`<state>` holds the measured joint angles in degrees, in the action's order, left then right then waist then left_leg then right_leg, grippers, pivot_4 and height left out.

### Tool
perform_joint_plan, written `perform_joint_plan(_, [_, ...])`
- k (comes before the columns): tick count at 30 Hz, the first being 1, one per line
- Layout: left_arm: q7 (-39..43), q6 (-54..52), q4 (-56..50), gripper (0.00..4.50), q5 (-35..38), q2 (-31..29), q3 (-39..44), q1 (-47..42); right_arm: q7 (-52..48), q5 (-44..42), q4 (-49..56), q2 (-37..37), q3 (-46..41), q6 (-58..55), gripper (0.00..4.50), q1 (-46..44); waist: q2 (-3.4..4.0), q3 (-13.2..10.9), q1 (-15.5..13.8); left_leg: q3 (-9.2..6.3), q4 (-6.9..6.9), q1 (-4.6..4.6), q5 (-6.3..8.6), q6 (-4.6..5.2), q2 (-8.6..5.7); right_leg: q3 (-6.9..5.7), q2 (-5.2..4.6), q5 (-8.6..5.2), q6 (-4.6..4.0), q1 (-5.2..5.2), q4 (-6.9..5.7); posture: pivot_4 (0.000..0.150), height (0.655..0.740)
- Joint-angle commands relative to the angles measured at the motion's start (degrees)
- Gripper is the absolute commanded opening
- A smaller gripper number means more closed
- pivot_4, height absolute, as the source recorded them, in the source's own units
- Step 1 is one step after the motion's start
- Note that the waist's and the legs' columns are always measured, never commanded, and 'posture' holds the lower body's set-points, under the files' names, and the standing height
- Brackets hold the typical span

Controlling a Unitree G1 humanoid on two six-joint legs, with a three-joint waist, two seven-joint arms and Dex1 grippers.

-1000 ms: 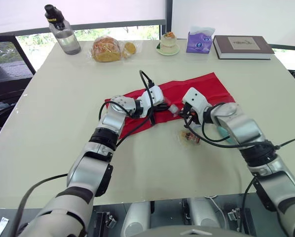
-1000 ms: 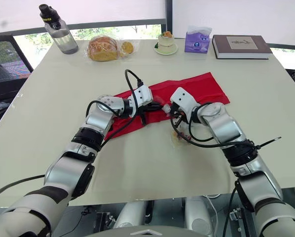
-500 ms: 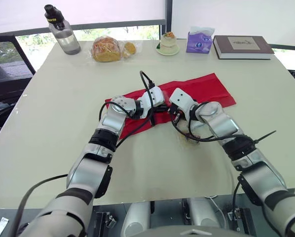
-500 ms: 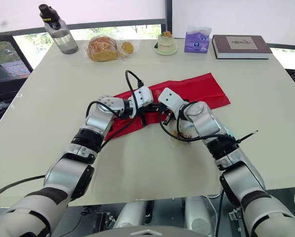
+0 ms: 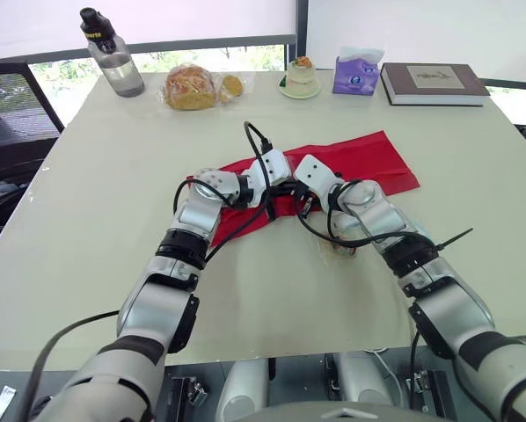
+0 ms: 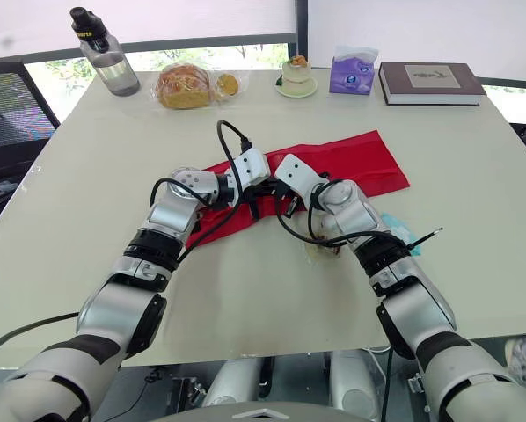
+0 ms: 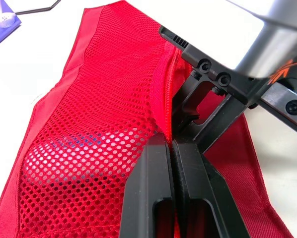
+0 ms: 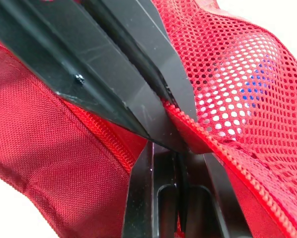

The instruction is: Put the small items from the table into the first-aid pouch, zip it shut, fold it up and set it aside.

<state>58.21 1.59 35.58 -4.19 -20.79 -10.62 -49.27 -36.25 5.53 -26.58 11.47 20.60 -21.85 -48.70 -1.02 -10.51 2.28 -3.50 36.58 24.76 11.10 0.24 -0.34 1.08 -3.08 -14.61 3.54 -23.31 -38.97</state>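
The red first-aid pouch point(image 5: 360, 160) lies open and flat across the middle of the table, mesh side up point(image 7: 104, 114). My left gripper point(image 5: 283, 186) is shut on the pouch's zipper edge near the middle of its length. Right beside it, almost touching, my right gripper point(image 5: 303, 199) is shut on the same zipper edge point(image 8: 223, 148). Something white and blue shows through the mesh point(image 8: 238, 84). A clear packet point(image 5: 339, 244) and a teal item point(image 6: 395, 230) lie on the table just in front of the pouch, under my right forearm.
Along the far edge stand a water bottle point(image 5: 113, 54), a bagged loaf point(image 5: 193, 86), a cupcake on a plate point(image 5: 300, 77), a purple tissue pack point(image 5: 355, 72) and a book point(image 5: 433, 83).
My right gripper has moved left from above the clear packet onto the pouch, ending beside the left gripper. The left gripper has kept its hold in place.
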Motion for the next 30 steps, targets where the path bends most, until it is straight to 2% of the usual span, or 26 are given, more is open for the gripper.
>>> perform_joint_plan(1, [-0.4, 0.7, 0.2, 0.00, 0.4, -0.2, -0.1, -0.1, -3.6, -3.5, 11.3, 2.1, -3.3, 0.9, 0.03, 2.0, 0.00, 0.0, 0.0, 0.02, 0.00, 0.02, 0.00, 0.00, 0.00, 0.01, -0.01, 0.00, 0.00, 0.00, 0.02, 0.150, 0.7400])
perform_joint_plan(7, [-0.7, 1.7, 2.1, 0.00, 0.6, -1.0, 0.2, -0.5, -9.3, -12.2, 27.5, 8.6, -11.2, -1.9, 0.03, 10.4, 0.00, 0.0, 0.1, 0.02, -0.02, 0.01, 0.00, 0.00, -0.01, 0.00, -0.02, 0.00, 0.00, 0.00, 0.02, 0.150, 0.7400])
perform_joint_plan(18, [-0.5, 3.3, 2.4, 0.00, 1.0, -3.1, 0.5, 1.1, -18.5, -31.4, 44.9, 25.0, -31.1, -8.2, 0.03, 26.6, 0.00, 0.0, 0.0, 0.07, -0.01, -0.01, 0.01, 0.01, 0.00, 0.05, -0.03, 0.00, 0.01, 0.02, 0.06, 0.150, 0.7400])
perform_joint_plan(21, [-0.4, 3.8, 2.7, 0.00, 0.9, -3.9, 0.7, 1.5, -19.3, -36.4, 47.5, 29.3, -37.2, -12.3, 0.78, 31.3, 0.00, 0.0, -0.1, 0.05, -0.02, -0.05, 0.01, 0.01, 0.03, 0.04, -0.01, -0.01, 0.00, 0.04, 0.02, 0.150, 0.7400])
perform_joint_plan(28, [-0.6, 5.2, 4.6, 0.00, 0.8, -5.5, 1.0, 1.3, -20.9, -49.6, 53.2, 34.0, -51.7, -18.6, 4.16, 42.0, 0.00, 0.0, -0.3, 0.06, -0.02, -0.03, 0.01, 0.01, 0.04, 0.04, -0.01, -0.01, 0.00, 0.07, 0.05, 0.150, 0.7400])
perform_joint_plan(29, [-0.6, 5.5, 5.2, 0.00, 0.8, -5.7, 1.0, 1.1, -22.6, -51.5, 53.7, 34.9, -55.1, -19.4, 4.41, 44.9, 0.00, 0.0, -0.4, 0.07, -0.01, -0.04, 0.01, 0.01, 0.04, 0.04, -0.01, -0.01, 0.01, 0.08, 0.05, 0.150, 0.7400])
perform_joint_plan(30, [-0.7, 5.9, 5.9, 0.00, 0.7, -5.7, 1.0, 0.9, -24.7, -52.4, 53.6, 36.0, -59.1, -19.4, 4.41, 48.2, -0.02, 0.0, -0.4, 0.07, -0.01, -0.03, 0.01, 0.01, 0.04, 0.05, -0.02, -0.01, 0.01, 0.08, 0.07, 0.150, 0.7400])
